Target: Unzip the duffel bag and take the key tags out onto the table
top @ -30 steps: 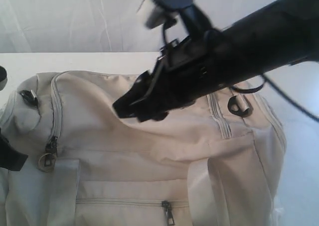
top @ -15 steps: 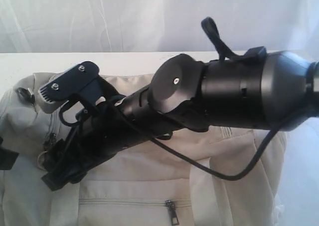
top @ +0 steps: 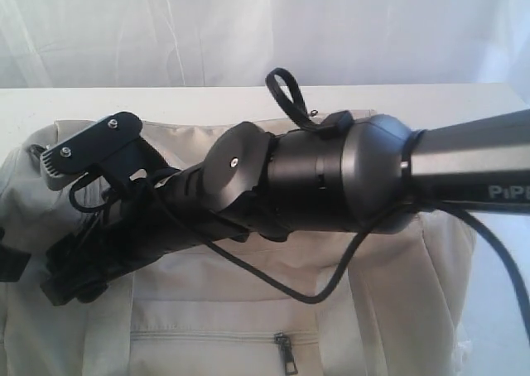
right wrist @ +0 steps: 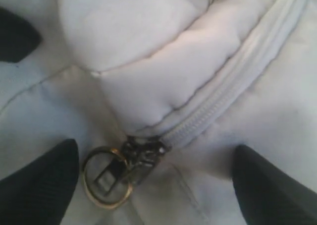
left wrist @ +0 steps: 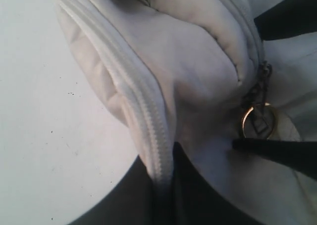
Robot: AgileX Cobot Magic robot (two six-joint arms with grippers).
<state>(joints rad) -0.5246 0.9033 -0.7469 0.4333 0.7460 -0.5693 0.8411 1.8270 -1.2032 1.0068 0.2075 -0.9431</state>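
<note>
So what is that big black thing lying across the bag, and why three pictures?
It is one arm of a two-armed robot; each arm ends in two fingers. One picture is taken from off the arms: the right arm reaches across a beige duffel bag on a white table. The other two come from cameras on the wrists. The right one shows the right fingers spread open either side of the zipper pull, holding nothing. The left one shows the left fingers pinching the bag's end. The zipper looks shut; no key tags show.
</note>
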